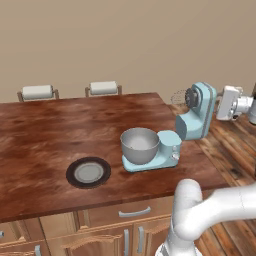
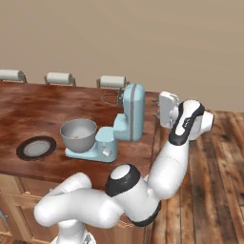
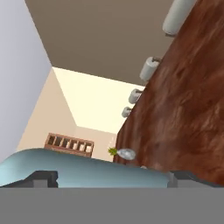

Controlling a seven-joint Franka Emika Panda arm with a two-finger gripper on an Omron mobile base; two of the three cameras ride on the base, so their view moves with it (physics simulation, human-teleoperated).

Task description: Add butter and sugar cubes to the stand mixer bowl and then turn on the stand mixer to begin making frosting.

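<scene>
The stand mixer [image 1: 187,127] sits near the right edge of the wooden counter [image 1: 45,140], its flat base pointing toward the counter's middle and its rounded head tilted back and up, the wire whisk [image 1: 178,96] sticking out to the left. The stand mixer bowl [image 1: 140,145] stands upright on that base, open side up; small tan specks lie inside it in the right base view, too small to identify. A dark round plate [image 1: 88,172] lies left of the bowl, apart from it, nearer the front edge.

The arm rises from below the front edge, bends at the elbow and reaches up beyond the right edge, with the hand held level behind the mixer head. The gripper [image 3: 105,177] has its fingers [image 3: 43,177] spread wide on either side of the pale blue head, holding nothing; the fingertips are mostly cut off at the bottom of the hand view.

Padded stool backs [image 1: 70,90] line the far edge.
</scene>
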